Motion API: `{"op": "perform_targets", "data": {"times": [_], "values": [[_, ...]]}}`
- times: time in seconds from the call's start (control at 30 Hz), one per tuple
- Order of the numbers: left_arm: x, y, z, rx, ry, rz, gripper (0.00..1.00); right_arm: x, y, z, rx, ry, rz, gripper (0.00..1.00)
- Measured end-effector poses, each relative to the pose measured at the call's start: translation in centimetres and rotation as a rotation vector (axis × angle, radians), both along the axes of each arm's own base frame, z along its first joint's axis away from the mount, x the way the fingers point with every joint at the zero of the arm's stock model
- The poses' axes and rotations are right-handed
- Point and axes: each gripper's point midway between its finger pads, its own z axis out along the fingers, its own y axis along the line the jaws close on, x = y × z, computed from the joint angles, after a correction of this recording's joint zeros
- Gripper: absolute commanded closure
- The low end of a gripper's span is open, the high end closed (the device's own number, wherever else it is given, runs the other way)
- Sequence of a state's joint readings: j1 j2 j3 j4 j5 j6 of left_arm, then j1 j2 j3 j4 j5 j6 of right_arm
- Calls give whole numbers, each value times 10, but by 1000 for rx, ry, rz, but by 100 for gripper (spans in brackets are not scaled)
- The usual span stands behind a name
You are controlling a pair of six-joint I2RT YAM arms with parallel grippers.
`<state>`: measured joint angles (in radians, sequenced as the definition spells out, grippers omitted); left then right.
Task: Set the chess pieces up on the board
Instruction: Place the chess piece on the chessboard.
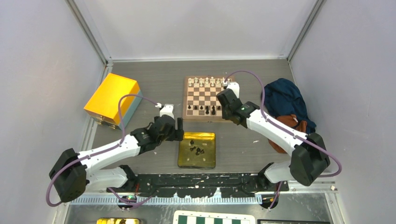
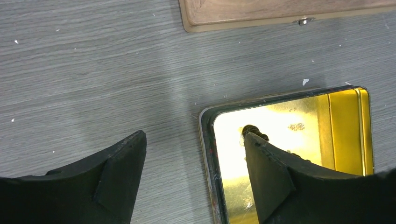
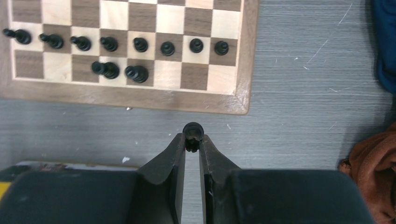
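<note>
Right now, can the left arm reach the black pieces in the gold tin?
Probably yes. The left gripper is open at the left rim of the tin, the black pieces lie loose inside, uncovered, and the right gripper is away by the board.

I work in a robotics lab cell, not anyone's home. Plain pale panel walls [image 1: 32, 70] close me in on three sides, held by bare aluminium posts [image 1: 91, 32]. I am bolted to a black mounting plate [image 1: 205, 179] at the near edge of a grey wood-grain table [image 1: 149, 79], with purple cables [image 1: 120, 112] looped in the open. The props are a mixed lot (a yellow box [image 1: 112, 95], a gold tin [image 1: 187, 161], crumpled cloths [image 1: 285, 98], the board [image 1: 185, 100]).
</note>
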<state>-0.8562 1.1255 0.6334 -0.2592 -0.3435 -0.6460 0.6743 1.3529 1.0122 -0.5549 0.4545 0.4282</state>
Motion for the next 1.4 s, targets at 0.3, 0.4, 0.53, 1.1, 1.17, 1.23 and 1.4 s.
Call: {"op": "perform_targets", "data": {"times": [0.3, 0.4, 0.53, 1.1, 1.17, 1.23, 1.4], "values": [[-3, -9, -10, 33, 27, -27, 33, 29, -25, -34, 15, 105, -74, 95], [-4, -11, -11, 38, 30, -33, 34, 37, -27, -41, 23, 124, -80, 95], [-4, -11, -15, 49, 36, -33, 37, 46, -27, -46, 38, 136, -85, 95], [-4, -13, -25, 79, 57, -40, 42, 62, -38, -67, 50, 187, -106, 95], [-4, -13, -25, 80, 56, -42, 42, 63, -39, -68, 54, 188, -107, 95], [-4, -13, -26, 81, 57, -42, 43, 64, -38, -68, 58, 187, -106, 94], [-5, -13, -28, 88, 62, -44, 44, 66, -38, -70, 63, 189, -106, 93]]}}
